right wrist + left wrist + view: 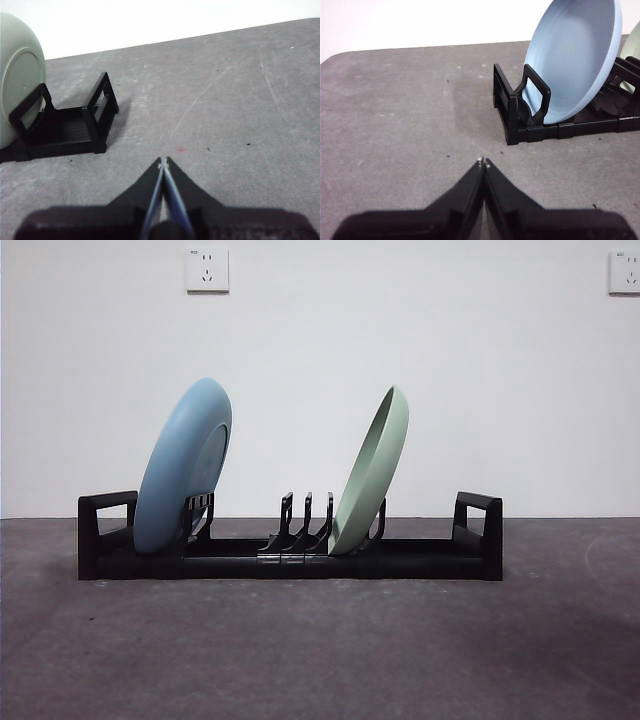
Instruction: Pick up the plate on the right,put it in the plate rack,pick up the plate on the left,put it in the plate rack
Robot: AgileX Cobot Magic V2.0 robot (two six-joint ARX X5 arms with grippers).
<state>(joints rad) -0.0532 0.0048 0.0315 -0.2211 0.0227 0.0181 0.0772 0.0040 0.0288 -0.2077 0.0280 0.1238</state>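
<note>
Standing on the grey tabletop [320,650], the rack [290,562] runs lengthwise across the front view, with a blocky loop handle at each end and curved prongs rising from its base. Two plates sit in it, both on edge and tilted the same way, tops leaning toward the right of that view. The blue plate [184,468] is at the left end, just inside the left handle, its lower rim down in the rack and its back resting against a prong. The green plate [371,472] stands right of the middle, its foot caught between prongs; three bare prongs stand in the gap between the two plates, and the plates are well apart from each other. A stretch of bare rack lies between the green plate and the right handle.

The left gripper [483,161] has its jaws pressed together, tips touching, holding nothing. It hangs over bare tabletop, near the rack's end that carries the blue plate [577,57] but apart from it. The handle of that end stands in front of the plate's lower rim in the left wrist view.

The right gripper [163,161] is likewise closed and empty, over bare tabletop, well apart from the rack's other end [70,125]. The green plate [20,75] shows there at the picture's edge, behind a prong.

Beyond the tabletop is a white wall [320,360] with two sockets [207,269], one near each upper side of the front view.
</note>
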